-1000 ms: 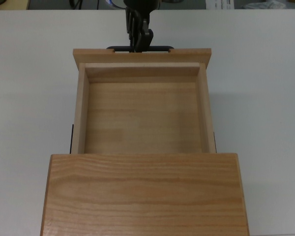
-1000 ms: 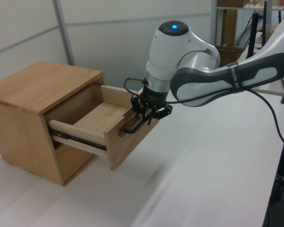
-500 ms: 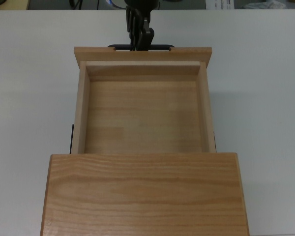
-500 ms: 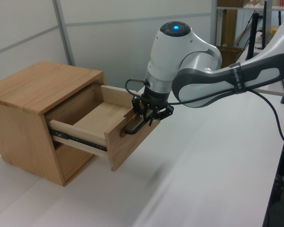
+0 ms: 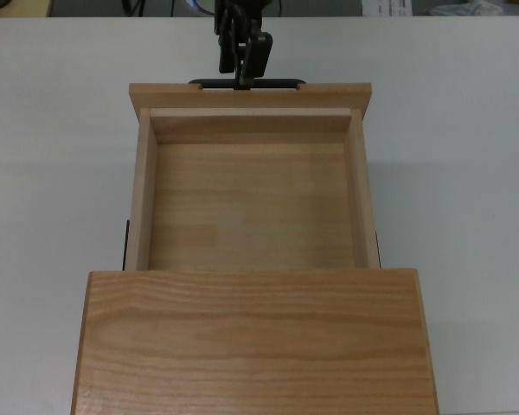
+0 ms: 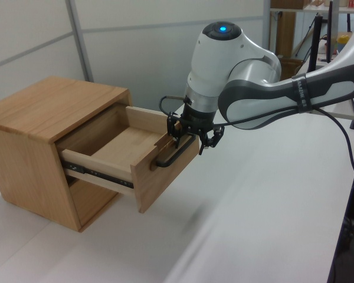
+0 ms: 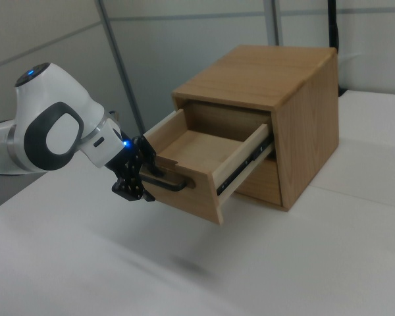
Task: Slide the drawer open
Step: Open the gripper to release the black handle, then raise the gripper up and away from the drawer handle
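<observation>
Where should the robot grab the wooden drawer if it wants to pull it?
Best by the thin black bar handle on the front panel of the drawer. The bar stands off the wood, so fingers fit around it. Come from the front, the open table side, where the gripper is. The drawer's side walls are thin and run back into the cabinet, so they offer a poorer grip.

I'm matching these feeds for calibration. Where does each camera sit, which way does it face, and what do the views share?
Top view: overhead, looking straight down on the pulled-out light wooden drawer; only the black end effector shows, at the top edge.
Left view: raised, off to one side of the wooden cabinet, facing the drawer's front panel; the white arm fills the left view's right.
Right view: the opposite side, arm at the right view's left.
All three share the drawer, its thin black bar handle and the end effector.
</observation>
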`<action>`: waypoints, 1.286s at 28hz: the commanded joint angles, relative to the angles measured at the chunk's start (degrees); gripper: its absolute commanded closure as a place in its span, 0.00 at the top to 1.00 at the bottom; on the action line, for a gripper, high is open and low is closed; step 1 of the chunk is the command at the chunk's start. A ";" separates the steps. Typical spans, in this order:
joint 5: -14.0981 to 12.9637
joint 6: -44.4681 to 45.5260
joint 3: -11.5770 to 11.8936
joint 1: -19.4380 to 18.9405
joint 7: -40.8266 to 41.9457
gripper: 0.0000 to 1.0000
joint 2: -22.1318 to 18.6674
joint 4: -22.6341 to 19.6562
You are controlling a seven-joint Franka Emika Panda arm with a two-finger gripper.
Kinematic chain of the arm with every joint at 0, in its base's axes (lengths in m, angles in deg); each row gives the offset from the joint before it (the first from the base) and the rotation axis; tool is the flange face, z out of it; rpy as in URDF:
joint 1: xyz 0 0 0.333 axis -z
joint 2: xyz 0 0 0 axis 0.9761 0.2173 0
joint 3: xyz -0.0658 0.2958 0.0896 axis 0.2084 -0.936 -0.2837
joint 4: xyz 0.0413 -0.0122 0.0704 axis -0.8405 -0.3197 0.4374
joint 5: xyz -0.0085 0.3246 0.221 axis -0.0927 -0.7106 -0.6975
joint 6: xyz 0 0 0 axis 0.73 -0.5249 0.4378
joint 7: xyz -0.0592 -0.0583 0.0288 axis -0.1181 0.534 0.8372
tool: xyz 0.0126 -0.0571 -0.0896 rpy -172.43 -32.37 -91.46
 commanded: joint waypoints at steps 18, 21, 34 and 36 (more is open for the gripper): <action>-7.84 7.26 2.59 -0.15 38.34 1.00 -0.90 2.28; -9.52 9.54 2.59 -0.15 46.62 1.00 -0.81 3.16; -13.40 27.73 2.32 -0.06 72.47 1.00 0.86 11.60; -12.87 30.46 2.06 -0.06 77.75 1.00 0.95 12.30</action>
